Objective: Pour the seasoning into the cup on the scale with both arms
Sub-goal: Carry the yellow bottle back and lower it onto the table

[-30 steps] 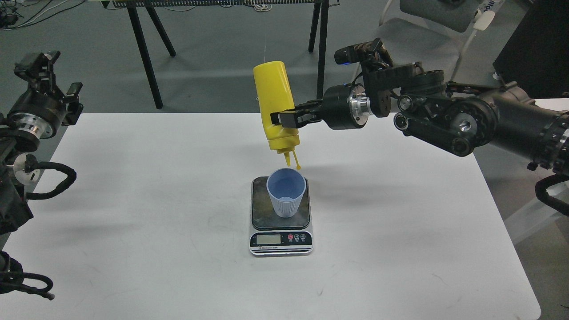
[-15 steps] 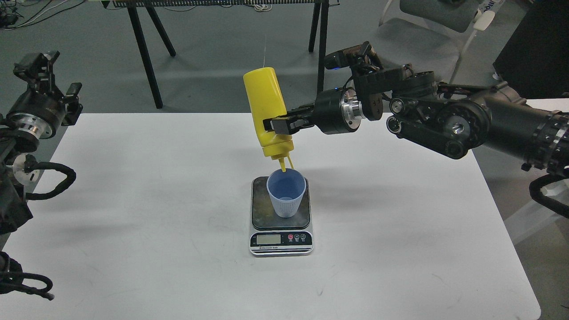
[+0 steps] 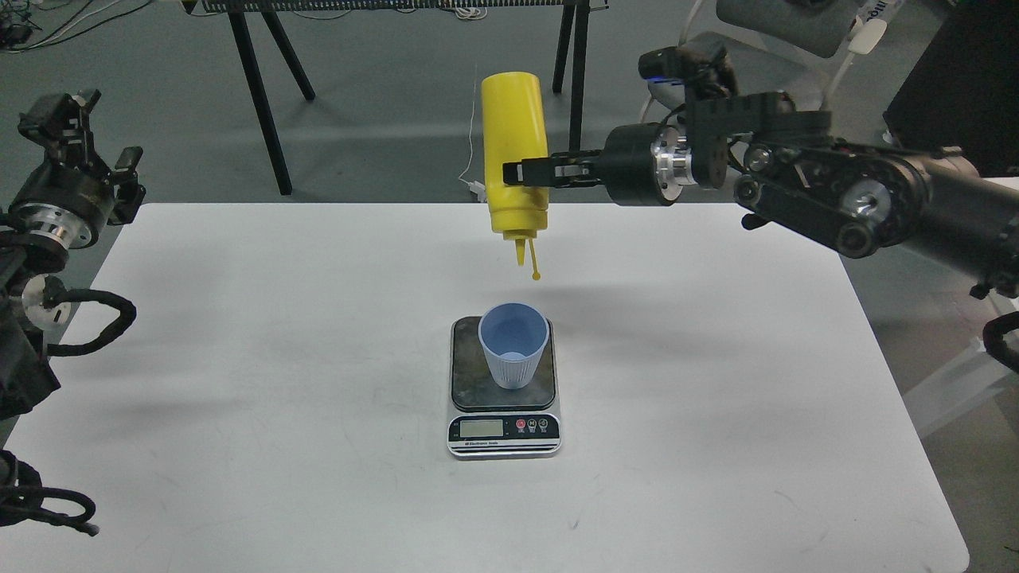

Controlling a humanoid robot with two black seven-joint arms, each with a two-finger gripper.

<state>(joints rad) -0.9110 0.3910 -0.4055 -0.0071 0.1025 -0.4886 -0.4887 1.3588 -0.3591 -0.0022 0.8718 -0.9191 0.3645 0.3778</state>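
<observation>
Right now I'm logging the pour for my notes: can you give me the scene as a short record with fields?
bottle: yellow squeeze bottle, upside down, nozzle down, cap dangling, above and apart from the cup
holder: right gripper shut on the bottle's lower body
cup: light blue cup, upright on the scale
scale: scale on the white table, display toward the camera
left gripper: left gripper off at the table's left edge, holding nothing; open
</observation>
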